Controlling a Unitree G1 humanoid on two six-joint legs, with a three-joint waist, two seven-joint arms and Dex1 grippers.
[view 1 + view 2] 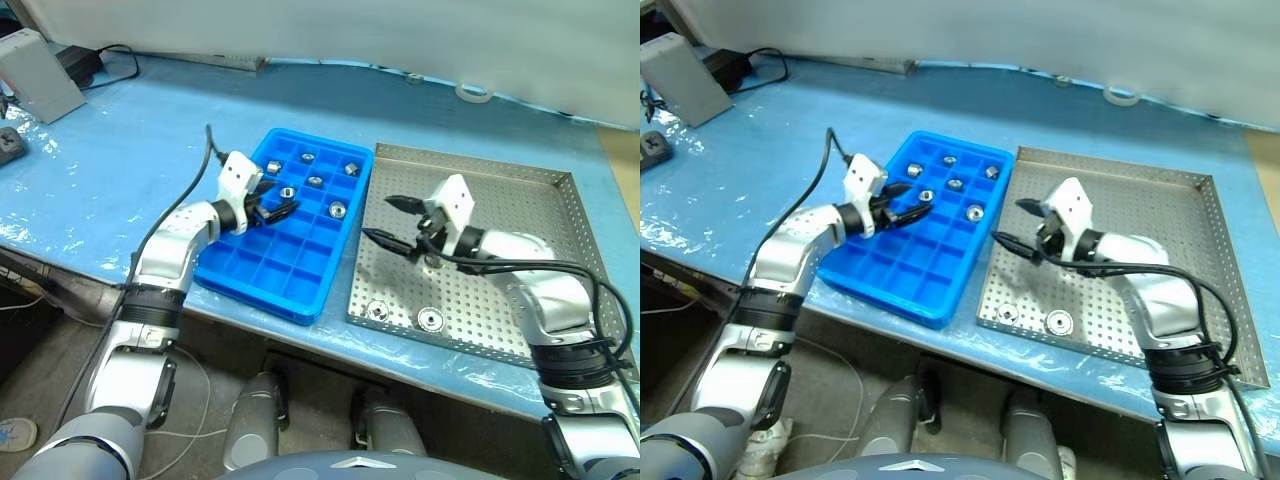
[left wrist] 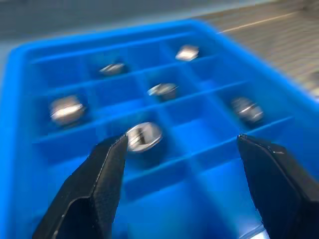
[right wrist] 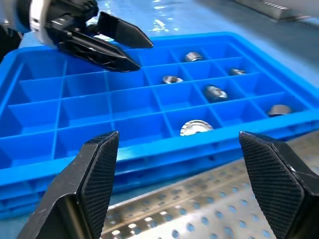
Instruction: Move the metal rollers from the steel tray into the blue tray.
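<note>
Two metal rollers [image 1: 430, 320] lie flat, holes up, at the near edge of the steel tray [image 1: 520, 205]; six more sit in far compartments of the blue tray [image 1: 260, 275] to its left. Right claw [image 1: 388, 219], wide open and empty, hovers over the steel tray; the rollers lie nearward of it, closest to this arm. Left claw [image 1: 272, 208], open, empty, hangs over the blue tray.
</note>
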